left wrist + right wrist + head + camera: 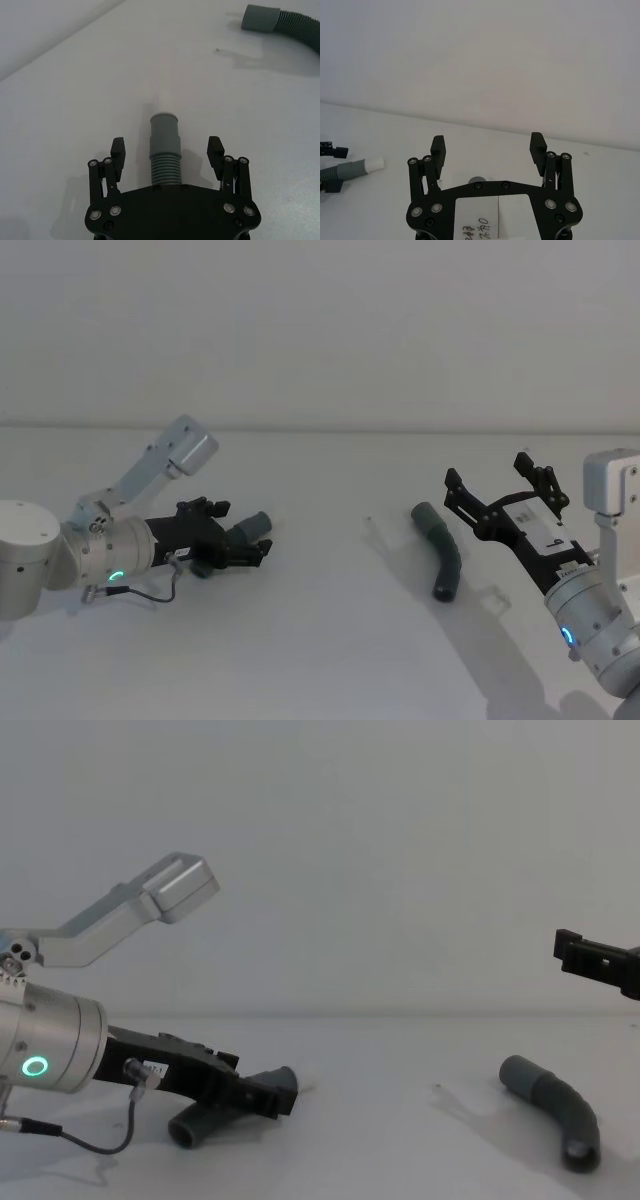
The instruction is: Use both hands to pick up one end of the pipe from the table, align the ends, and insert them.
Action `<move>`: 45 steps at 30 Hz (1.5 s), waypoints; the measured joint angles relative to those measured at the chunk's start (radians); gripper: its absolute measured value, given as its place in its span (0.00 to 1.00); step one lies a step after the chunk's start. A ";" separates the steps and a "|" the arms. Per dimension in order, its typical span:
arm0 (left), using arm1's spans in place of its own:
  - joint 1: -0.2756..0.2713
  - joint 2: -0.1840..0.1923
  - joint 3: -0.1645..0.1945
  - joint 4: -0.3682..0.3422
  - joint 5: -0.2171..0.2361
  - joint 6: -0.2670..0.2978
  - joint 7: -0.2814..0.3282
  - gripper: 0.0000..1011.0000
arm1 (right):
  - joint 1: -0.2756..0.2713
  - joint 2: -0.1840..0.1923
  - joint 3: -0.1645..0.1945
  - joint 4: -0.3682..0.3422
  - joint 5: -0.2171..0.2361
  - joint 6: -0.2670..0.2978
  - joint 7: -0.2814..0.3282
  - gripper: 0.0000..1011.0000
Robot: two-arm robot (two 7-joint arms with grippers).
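A plain pale wall (320,330) rises along the far edge of the tabletop (330,640). A tiny dark speck (216,49) lies on the tabletop, about midway between its left and right edges.

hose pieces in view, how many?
2. One hose piece lies on the table at the left, between the open fingers of the left gripper. The other piece lies at the right, near the open right gripper, untouched.
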 joint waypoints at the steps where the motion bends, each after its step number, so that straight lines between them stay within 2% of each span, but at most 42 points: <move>1: -0.003 0.001 0.002 0.001 -0.001 0.011 -0.003 0.99 | 0.000 0.000 0.000 0.000 0.000 0.000 0.000 0.99; 8: -0.019 -0.001 0.010 0.009 -0.006 0.036 -0.011 0.99 | 0.000 0.000 0.000 0.000 0.000 0.000 0.000 0.99; 23: -0.050 -0.018 0.032 0.033 -0.011 0.051 -0.015 0.99 | 0.000 0.000 0.000 0.000 0.000 0.000 0.000 0.99; 40: -0.062 -0.018 0.056 0.024 -0.017 0.086 -0.015 0.99 | 0.000 0.000 0.000 0.000 0.000 0.000 0.000 0.99; 45: -0.064 -0.016 0.061 0.020 -0.017 0.094 -0.015 0.91 | 0.000 0.000 0.000 0.000 0.000 0.000 0.000 0.99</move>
